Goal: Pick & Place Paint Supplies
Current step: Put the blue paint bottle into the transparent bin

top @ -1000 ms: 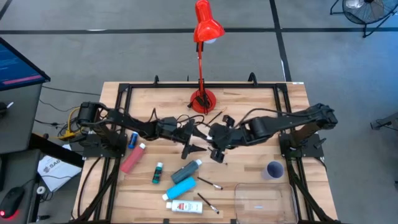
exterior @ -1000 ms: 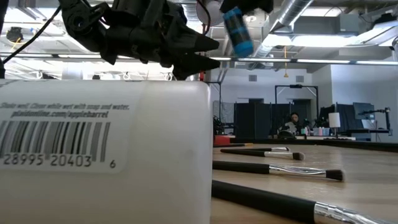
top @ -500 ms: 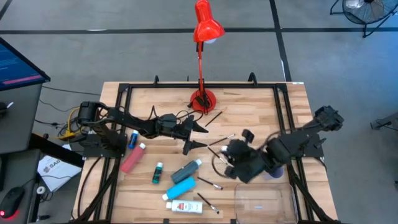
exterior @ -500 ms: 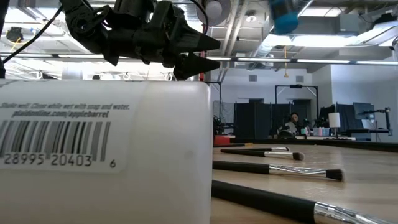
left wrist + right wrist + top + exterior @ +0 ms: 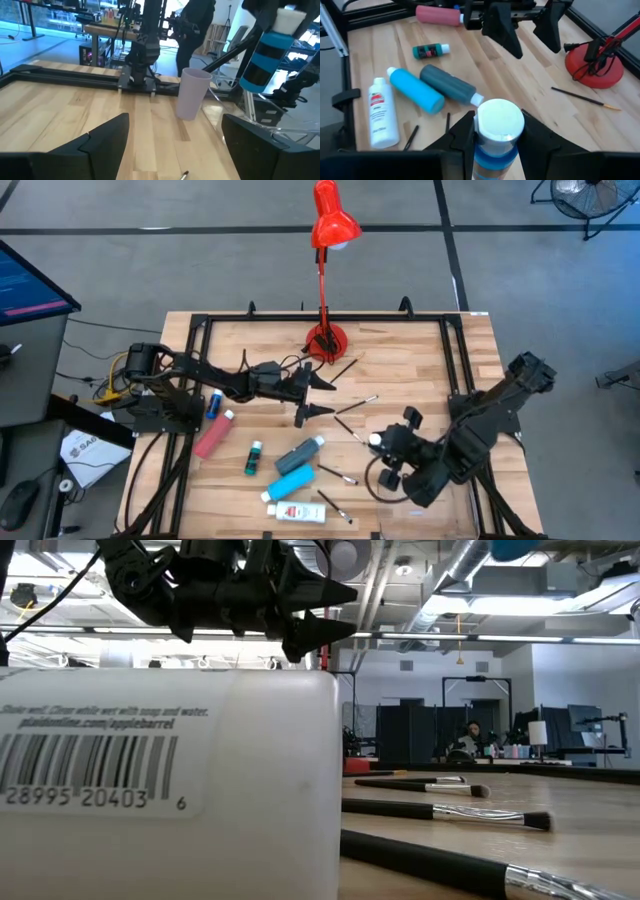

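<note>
Right fingers (image 5: 495,131) grasping blue paint bottle (image 5: 496,137) (white-capped), left fingers (image 5: 318,396) released over table (image 5: 400,370).

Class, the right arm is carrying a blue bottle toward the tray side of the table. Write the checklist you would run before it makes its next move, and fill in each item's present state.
1. Right claw shut on the blue bottle: ok, fingers flank it just below its white cap.
2. Bottle upright in the grip: ok, cap faces the right wrist camera.
3. Left claw out of the way: ok, open and empty over mid-table, well apart from the right arm.
4. Clear tray free below: cannot tell, the right arm hides most of it.
5. Lilac cup safe from a knock: cannot tell, it stands upright but close to the carried bottle.
</note>
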